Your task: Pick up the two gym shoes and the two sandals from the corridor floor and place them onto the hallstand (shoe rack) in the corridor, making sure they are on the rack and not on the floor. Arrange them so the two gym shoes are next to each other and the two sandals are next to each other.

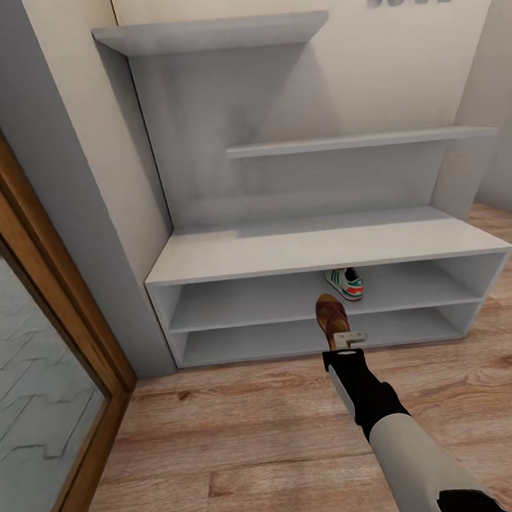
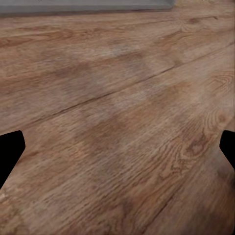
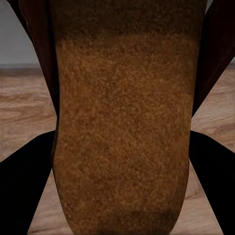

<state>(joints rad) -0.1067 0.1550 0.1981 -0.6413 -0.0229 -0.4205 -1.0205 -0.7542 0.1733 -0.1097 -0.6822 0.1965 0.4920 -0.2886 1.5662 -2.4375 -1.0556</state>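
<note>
Now the right gripper (image 1: pixel 342 340) is closed on a brown sandal (image 1: pixel 331 318), which sits squeezed between its jaws, just before the hallstand (image 1: pixel 325 246). One gym shoe (image 1: pixel 344 283) rests on its upper shoe tier. Down low, the left gripper (image 2: pixel 117 147) hangs wide open over the corridor floor (image 1: pixel 249 443).

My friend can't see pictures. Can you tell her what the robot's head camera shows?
The right gripper holds a brown sandal up in front of a pale-grey shoe rack. One white and green gym shoe sits on the rack's upper tier, and wooden floor lies in front.
</note>
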